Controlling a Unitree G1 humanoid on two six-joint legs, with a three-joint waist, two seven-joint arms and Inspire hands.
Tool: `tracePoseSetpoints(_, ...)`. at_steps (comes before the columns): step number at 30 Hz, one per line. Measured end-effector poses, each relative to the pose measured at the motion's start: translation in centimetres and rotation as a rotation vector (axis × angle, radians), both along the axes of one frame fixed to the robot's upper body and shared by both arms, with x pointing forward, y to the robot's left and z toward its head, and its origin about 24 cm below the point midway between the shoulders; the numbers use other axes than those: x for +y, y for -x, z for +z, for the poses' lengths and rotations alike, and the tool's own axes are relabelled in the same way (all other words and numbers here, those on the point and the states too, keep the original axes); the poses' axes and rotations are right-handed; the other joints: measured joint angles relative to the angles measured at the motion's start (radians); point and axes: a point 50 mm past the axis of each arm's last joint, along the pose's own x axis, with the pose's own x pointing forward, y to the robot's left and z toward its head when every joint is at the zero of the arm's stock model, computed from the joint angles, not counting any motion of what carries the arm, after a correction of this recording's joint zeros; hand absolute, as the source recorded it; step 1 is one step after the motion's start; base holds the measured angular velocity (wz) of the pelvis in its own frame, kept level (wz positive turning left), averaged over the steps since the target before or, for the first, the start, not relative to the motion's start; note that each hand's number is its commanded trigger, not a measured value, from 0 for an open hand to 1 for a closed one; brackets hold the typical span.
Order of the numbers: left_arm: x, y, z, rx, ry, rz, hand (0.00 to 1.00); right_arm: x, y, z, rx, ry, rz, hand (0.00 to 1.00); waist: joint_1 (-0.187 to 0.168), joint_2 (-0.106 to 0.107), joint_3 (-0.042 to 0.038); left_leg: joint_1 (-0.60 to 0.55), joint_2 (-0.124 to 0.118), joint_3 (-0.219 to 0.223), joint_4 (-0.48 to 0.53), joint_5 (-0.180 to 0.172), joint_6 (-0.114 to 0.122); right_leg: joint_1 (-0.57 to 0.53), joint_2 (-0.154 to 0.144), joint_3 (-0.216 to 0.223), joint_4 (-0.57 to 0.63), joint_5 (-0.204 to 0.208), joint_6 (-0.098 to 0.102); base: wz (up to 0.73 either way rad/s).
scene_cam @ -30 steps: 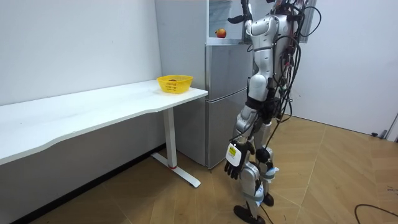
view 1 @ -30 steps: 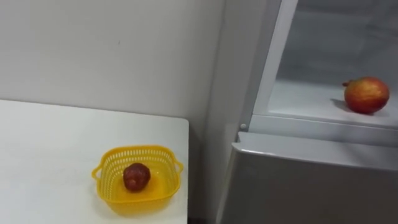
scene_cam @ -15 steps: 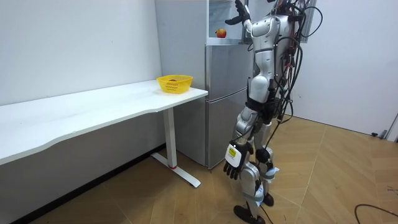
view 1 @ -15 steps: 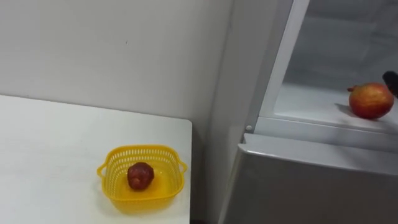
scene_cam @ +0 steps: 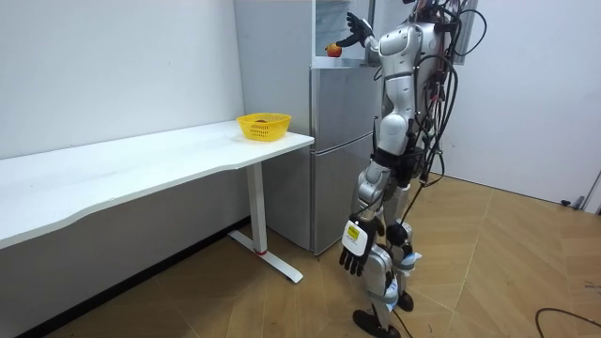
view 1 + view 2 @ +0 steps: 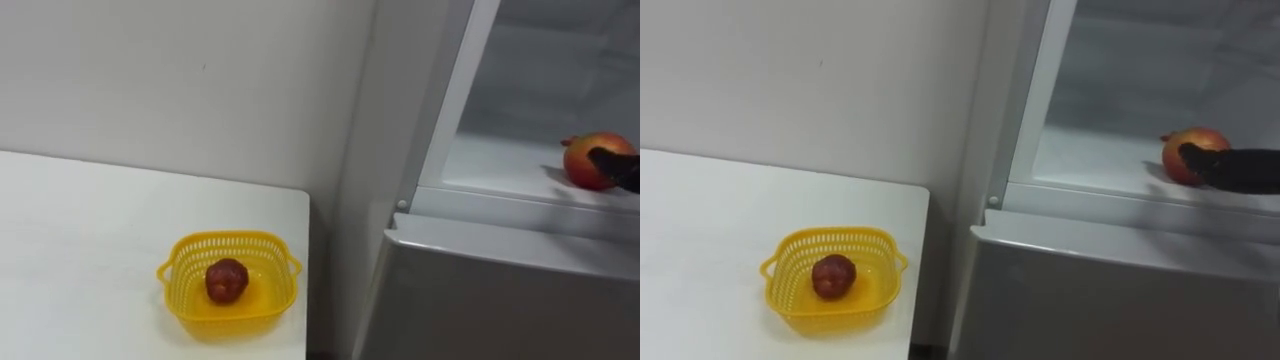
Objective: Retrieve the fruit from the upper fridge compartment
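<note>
A red and yellow fruit [image 6: 588, 160] [image 6: 1185, 152] lies on the white shelf [image 6: 500, 160] of the open upper fridge compartment, at the right. My right hand [image 6: 1238, 168] reaches in from the right at the fruit's height. Its dark fingers are stretched out and their tips are in front of the fruit, still short of it. In the room view I stand upright facing the fridge [image 5: 338, 150], with the right hand [image 5: 354, 25] raised to the fruit [image 5: 332, 49] and the left hand [image 5: 351, 250] hanging relaxed by my leg.
A yellow basket [image 6: 225, 240] holding a dark red fruit [image 6: 226, 281] sits on the white table [image 6: 80, 250], near its corner beside the fridge. The shut lower fridge door [image 6: 500, 290] lies below the open compartment. A white wall stands behind.
My right hand has come in from the right and lowered until its fingertips are in front of the fruit on the shelf. The fruit has not moved. The camera shifted slightly at first.
</note>
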Motion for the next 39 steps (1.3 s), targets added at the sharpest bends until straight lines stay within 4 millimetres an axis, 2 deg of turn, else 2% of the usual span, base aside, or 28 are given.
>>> tracePoseSetpoints(8, 0.0, 0.0, 0.0, 0.000, -0.005, 0.000, 0.00, -0.5, -0.3, -1.2, 0.080, -0.016, 0.013, 0.00, -0.003, 0.001, 0.0004, -0.001, 0.001, -0.003, 0.000, 0.000, 0.000, 0.003, 0.000, -0.001, 0.001, 0.000, 0.000, 0.00)
tracePoseSetpoints(15, 0.0, 0.1, 0.0, 0.006, -0.008, 0.003, 0.00, -0.5, -0.4, -1.4, 0.086, -0.033, 0.027, 0.00, -0.003, 0.000, 0.0000, 0.000, 0.001, -0.009, 0.002, 0.000, 0.000, 0.004, -0.002, -0.004, 0.003, 0.000, 0.000, 0.00)
tracePoseSetpoints(20, 0.1, 0.3, 0.0, 0.020, -0.012, 0.008, 0.00, -1.0, -0.8, -2.6, 0.162, -0.039, 0.026, 0.00, 0.010, -0.001, -0.0008, -0.002, -0.001, -0.017, 0.003, 0.000, 0.000, 0.010, -0.001, -0.008, 0.004, 0.000, 0.000, 0.02)
tracePoseSetpoints(24, 0.1, 0.5, 0.0, 0.034, -0.015, 0.013, 0.00, -2.0, -0.6, -2.9, 0.198, -0.046, -0.002, 0.00, 0.020, 0.000, -0.0009, -0.002, -0.002, -0.024, 0.002, 0.000, 0.000, 0.012, -0.001, -0.014, 0.002, 0.000, 0.000, 0.05)
tracePoseSetpoints(30, 0.2, 1.0, 0.2, 0.042, -0.020, 0.016, 0.00, -2.5, -1.2, -3.9, 0.238, -0.146, 0.025, 0.00, 0.020, 0.002, -0.0015, -0.002, -0.003, -0.034, 0.003, 0.000, 0.000, 0.018, -0.001, -0.025, 0.000, 0.000, 0.000, 0.05)
tracePoseSetpoints(39, 0.4, 0.9, 0.3, 0.054, -0.012, 0.018, 0.00, -2.8, -1.3, -4.3, 0.262, -0.173, 0.048, 0.00, 0.023, 0.000, -0.0060, -0.002, -0.002, -0.033, 0.003, 0.000, 0.000, 0.015, -0.001, -0.026, 0.000, 0.000, 0.000, 0.00)
